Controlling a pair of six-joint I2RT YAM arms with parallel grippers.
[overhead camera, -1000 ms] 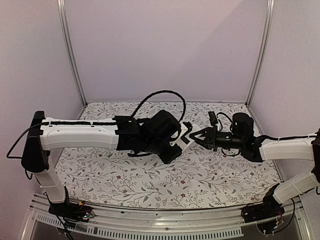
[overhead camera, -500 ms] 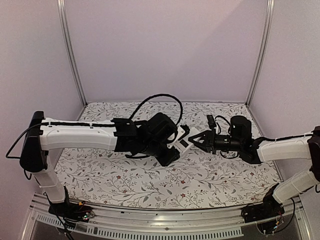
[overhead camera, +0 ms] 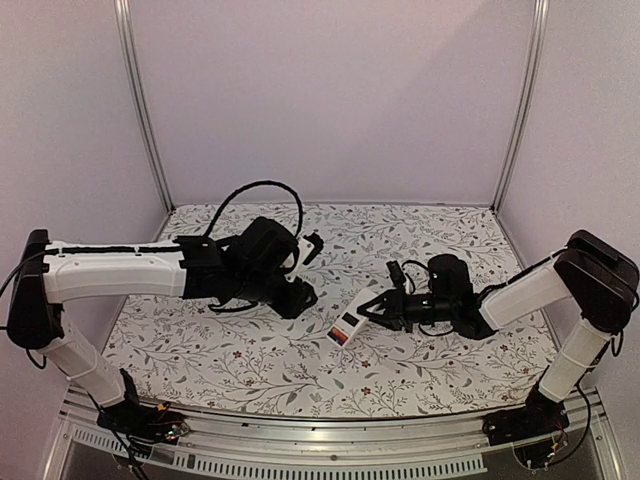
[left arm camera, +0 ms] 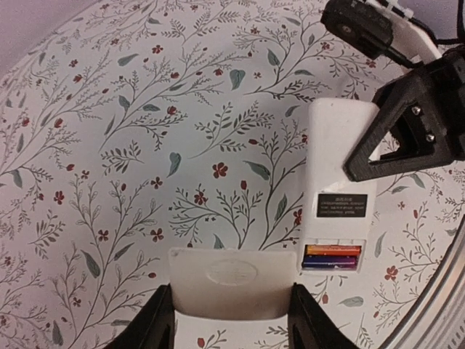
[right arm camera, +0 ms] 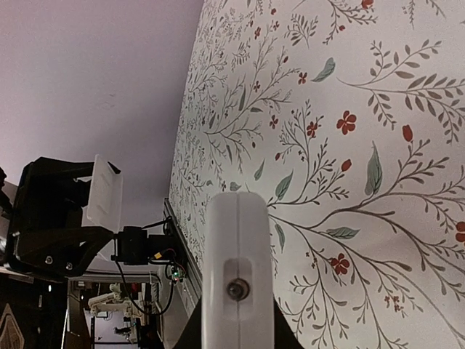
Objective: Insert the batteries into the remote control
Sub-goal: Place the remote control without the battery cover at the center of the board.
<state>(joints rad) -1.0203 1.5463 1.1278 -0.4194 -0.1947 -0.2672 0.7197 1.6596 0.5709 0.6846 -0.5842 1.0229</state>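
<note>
My right gripper [overhead camera: 380,311] is shut on one end of the white remote control [overhead camera: 346,325] and holds it just above the table. In the left wrist view the remote [left arm camera: 336,156] shows its white back with a black label, and its open recess holds the two batteries [left arm camera: 332,257], one orange and one dark, lying side by side. In the right wrist view the remote's end [right arm camera: 237,254] fills the space between my jaws [right arm camera: 237,331]. My left gripper [overhead camera: 303,250] is off to the left, shut on a small flat white plastic piece [left arm camera: 231,282].
The floral tablecloth [overhead camera: 250,360] covers the table. Plain walls with metal posts [overhead camera: 148,130] close the back and sides. My left gripper with the white piece shows in the right wrist view [right arm camera: 104,191], in front of the table's near rail.
My left gripper has pulled away to the left with the white plastic piece. My right gripper has moved left and toward the near edge, carrying the remote alone.
</note>
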